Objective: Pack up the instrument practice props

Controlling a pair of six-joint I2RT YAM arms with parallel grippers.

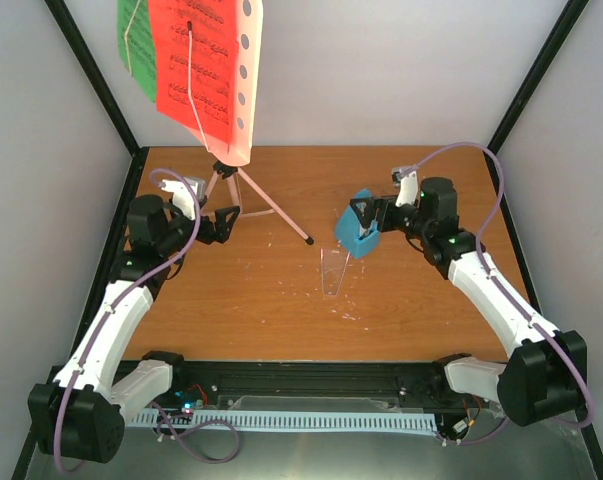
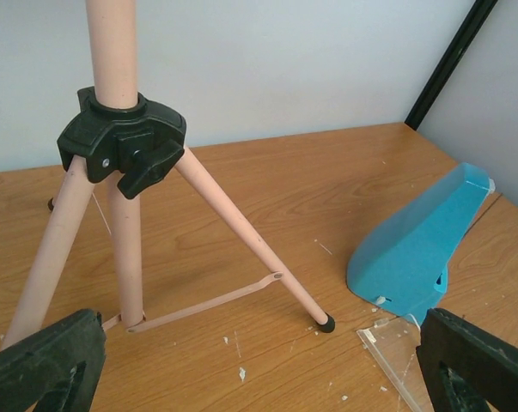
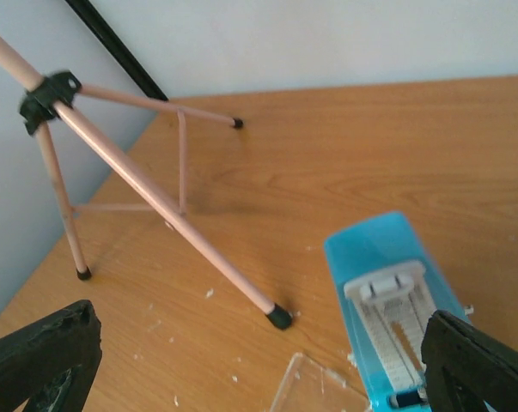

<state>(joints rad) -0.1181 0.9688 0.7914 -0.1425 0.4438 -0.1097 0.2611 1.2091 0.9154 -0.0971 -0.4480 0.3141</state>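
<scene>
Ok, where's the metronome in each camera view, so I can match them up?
Top external: metronome just right of centre.
Left wrist: metronome at the right side, mid-height.
Right wrist: metronome at bottom right, running off the lower edge.
Shared landmark: the stand foot nearest it, black-tipped, shows to its left in all three views.

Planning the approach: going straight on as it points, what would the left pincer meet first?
Probably the pink music stand, its tripod legs just ahead of the open left pincer; depth uncertain.
</scene>
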